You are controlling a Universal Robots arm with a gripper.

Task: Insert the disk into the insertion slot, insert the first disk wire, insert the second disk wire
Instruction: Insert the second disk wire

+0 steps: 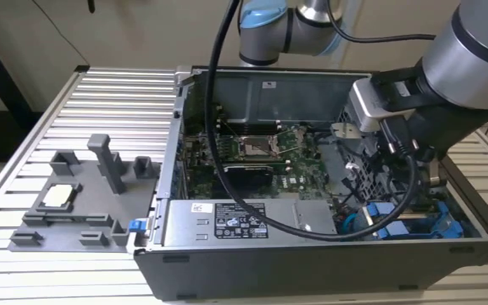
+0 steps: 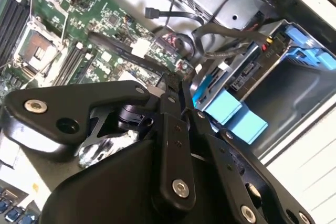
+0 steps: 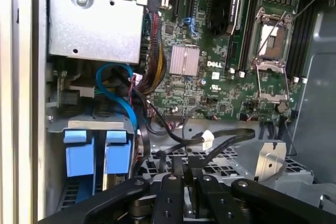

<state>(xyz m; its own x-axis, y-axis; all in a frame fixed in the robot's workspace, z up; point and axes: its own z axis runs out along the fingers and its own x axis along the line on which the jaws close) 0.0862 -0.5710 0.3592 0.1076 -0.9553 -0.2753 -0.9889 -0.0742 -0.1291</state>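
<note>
The disk (image 2: 242,72), silvery with a white label in a bright blue carrier (image 3: 79,156), sits inside the dark grey insertion slot (image 2: 302,90) at the case's corner on the exterior view's right (image 1: 413,223). My gripper (image 3: 189,170) hovers over the perforated cage beside it, its black fingers (image 2: 169,145) drawn together. A black disk wire (image 3: 226,142) runs straight into the fingertips, and in the second wrist view it stretches away from them over the board (image 2: 123,51). A second black wire with a black connector (image 3: 206,139) lies loose just beyond.
The green motherboard with its silver processor socket (image 1: 257,146) fills the case's middle. A grey metal box with a sticker (image 1: 227,222) lies along the front. A blue cable (image 3: 113,74) loops by the drive cage. A grey fixture (image 1: 74,190) stands on the slatted table.
</note>
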